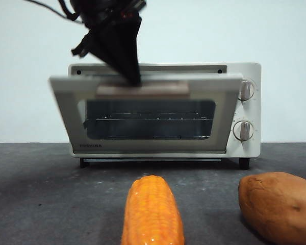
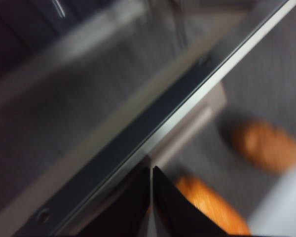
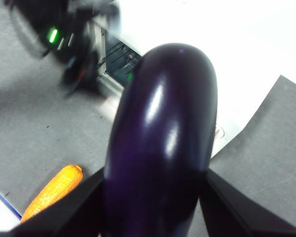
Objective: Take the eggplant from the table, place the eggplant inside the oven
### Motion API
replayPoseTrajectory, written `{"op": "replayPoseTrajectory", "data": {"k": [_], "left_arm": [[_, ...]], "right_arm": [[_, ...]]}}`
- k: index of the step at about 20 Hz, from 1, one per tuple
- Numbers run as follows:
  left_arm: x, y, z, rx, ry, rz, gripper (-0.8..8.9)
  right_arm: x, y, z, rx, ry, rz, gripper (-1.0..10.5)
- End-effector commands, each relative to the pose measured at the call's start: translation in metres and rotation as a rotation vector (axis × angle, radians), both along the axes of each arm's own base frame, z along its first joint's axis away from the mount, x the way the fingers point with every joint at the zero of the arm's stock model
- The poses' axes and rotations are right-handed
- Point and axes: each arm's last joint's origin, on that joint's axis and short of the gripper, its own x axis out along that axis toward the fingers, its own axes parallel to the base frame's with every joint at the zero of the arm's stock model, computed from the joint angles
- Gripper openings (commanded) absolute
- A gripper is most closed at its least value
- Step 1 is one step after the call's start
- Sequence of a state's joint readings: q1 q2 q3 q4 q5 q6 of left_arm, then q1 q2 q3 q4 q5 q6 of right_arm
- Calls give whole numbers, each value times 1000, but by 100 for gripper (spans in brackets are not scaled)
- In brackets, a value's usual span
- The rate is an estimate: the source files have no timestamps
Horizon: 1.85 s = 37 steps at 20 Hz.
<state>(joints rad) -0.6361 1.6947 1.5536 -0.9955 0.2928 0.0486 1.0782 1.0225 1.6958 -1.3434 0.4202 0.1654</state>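
The glossy dark purple eggplant fills the right wrist view, with my right gripper shut on it and a jaw on each side, held in the air above the table. It does not show in the front view. The cream-white oven stands at the back of the table, its glass door tilted partly open. My left gripper comes down from above onto the door's top edge at the beige handle. Its jaws are pressed together, shut, right beside the door edge.
An orange-yellow corn cob lies at the front centre and a brown sweet potato at the front right. Both show blurred in the left wrist view, corn and sweet potato. The wire rack is visible through the door glass.
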Motion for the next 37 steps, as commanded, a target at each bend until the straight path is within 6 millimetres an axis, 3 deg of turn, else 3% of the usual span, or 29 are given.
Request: {"op": "replayPoseTrajectory", "data": {"k": [1, 3, 7, 13, 16, 20, 25, 28, 33, 37], "left_arm": [[-12, -9, -8, 76, 72, -89, 6], [-22, -15, -9, 100, 95, -130, 6], [-22, -17, -5, 75, 58, -122, 6], [-18, -7, 13, 23, -89, -30, 6], [-20, 5, 21, -6, -198, 53, 6], [-25, 43, 11, -22, -260, 197, 6], [-39, 110, -19, -70, -292, 438, 6], [-52, 138, -30, -97, -268, 521, 6], [-63, 154, -24, -142, -310, 562, 6], [-62, 157, -21, -158, -335, 572, 6]], "right_arm": [[-2, 0, -6, -69, 41, 4, 189], [0, 2, -12, -90, 52, 4, 189], [4, 10, -25, -149, 78, 9, 189], [14, 30, -56, -315, 124, 46, 189], [24, 48, -69, -368, 122, 85, 189], [41, 82, -83, -403, 43, 173, 184], [77, 127, -110, -530, -6, 253, 176], [105, 155, -133, -604, -57, 307, 176], [157, 196, -176, -706, -194, 384, 176], [189, 214, -209, -836, -300, 363, 176]]}}
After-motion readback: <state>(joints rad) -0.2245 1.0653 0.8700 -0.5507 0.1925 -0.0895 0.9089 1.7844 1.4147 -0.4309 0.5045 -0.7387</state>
